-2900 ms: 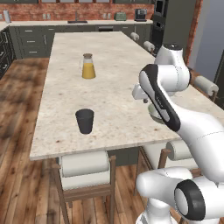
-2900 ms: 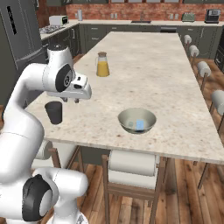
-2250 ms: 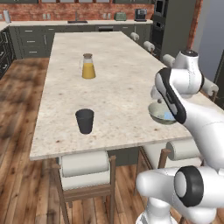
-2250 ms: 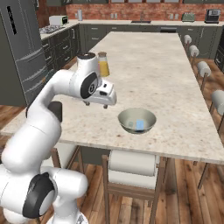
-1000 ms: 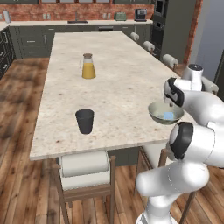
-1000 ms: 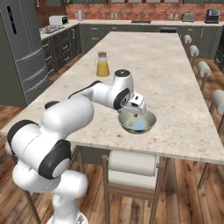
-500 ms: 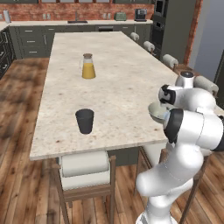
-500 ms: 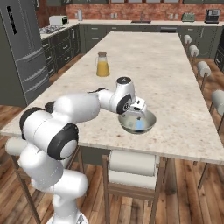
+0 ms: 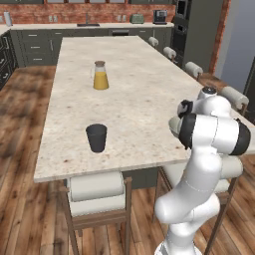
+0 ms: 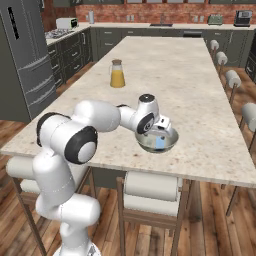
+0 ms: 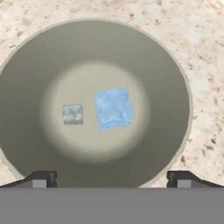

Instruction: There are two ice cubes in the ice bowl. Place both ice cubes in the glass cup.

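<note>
The ice bowl (image 10: 170, 144) is a pale grey-green shallow dish near the counter's front edge, and a sliver of the ice bowl (image 9: 173, 125) peeks out behind my arm. In the hand view the ice bowl (image 11: 168, 87) holds two ice cubes: a larger blue cube (image 11: 113, 109) in the middle and a smaller greyish cube (image 11: 72, 114) left of it. My gripper (image 11: 111, 179) hangs open straight above the bowl, its fingertips (image 11: 42, 178) wide apart with nothing between them. Beside the hand, the gripper (image 10: 161, 132) sits just over the bowl's rim. The dark glass cup (image 9: 96, 138) stands upright, far left of the bowl.
A clear carafe of orange juice (image 9: 100, 75) stands mid-counter, well behind the cup; the carafe (image 10: 117, 74) is also behind the arm. Stools (image 9: 96, 191) line the counter's near side and right side. The marble counter (image 9: 134, 94) spreads wide between cup and bowl.
The arm has swung from high between the cup and the bowl across to the bowl, and in the last second the hand has settled lower over it. The jaws stayed open and the cubes have not moved.
</note>
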Available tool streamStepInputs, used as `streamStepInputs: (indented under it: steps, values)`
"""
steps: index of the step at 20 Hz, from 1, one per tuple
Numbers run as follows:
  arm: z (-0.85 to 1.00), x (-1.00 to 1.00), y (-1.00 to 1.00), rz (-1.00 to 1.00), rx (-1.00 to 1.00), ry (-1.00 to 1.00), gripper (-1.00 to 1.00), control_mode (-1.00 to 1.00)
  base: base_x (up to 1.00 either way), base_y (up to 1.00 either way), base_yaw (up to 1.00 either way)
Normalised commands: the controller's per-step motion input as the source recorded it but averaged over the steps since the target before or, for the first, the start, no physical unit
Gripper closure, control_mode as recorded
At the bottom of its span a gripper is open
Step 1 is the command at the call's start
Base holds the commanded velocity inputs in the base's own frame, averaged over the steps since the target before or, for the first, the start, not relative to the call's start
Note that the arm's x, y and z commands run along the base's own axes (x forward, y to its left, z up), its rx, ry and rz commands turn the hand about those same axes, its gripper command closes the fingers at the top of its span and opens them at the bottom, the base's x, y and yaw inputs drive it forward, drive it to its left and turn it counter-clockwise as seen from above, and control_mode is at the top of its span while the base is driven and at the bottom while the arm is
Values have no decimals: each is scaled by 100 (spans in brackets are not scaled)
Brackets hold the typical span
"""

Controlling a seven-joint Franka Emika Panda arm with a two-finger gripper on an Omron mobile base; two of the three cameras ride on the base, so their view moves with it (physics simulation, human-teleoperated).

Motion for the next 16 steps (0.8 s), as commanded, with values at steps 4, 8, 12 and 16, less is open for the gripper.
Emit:
streamStepInputs:
  steps: [4,8,12,16]
  values:
    - [-27,34,-12,2,0,3,-100,-100,0,0,0]
    - [-37,23,-8,3,0,8,-100,-100,0,0,0]
    - [-37,24,-7,3,-1,8,-100,-100,0,0,0]
    - [-32,28,-6,1,0,6,-100,-100,0,0,0]
